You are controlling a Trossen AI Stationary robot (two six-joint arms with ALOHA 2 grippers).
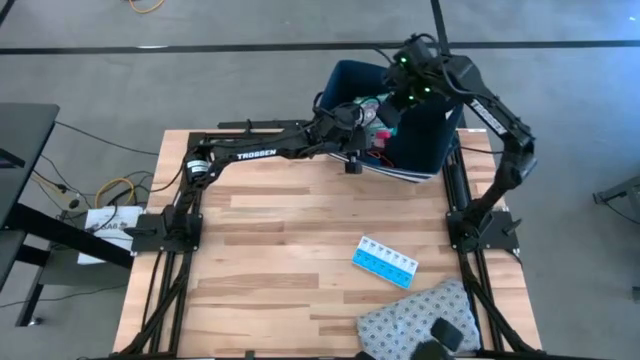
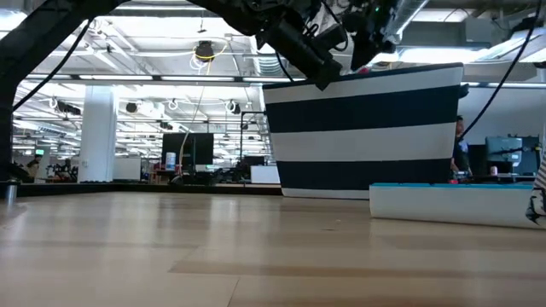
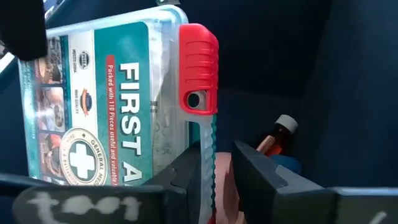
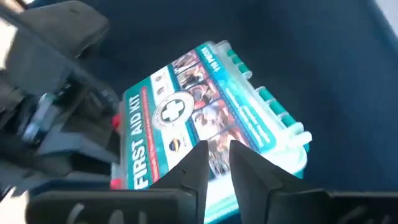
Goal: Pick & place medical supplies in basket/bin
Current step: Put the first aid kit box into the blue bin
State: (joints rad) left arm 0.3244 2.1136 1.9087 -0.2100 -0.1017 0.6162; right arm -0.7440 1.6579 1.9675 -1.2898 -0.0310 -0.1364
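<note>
Kit (image 3: 118,106) over bin (image 1: 440,135), upper right | left gripper (image 3: 214,165) clamped on its edge for drop | right gripper (image 4: 217,163) nearly closed, empty

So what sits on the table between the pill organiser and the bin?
Nothing: the high view shows bare wood between the pill organiser and the bin.

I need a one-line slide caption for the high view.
Left arm lowers a first aid kit into the navy bin; pill organiser remains.
</note>
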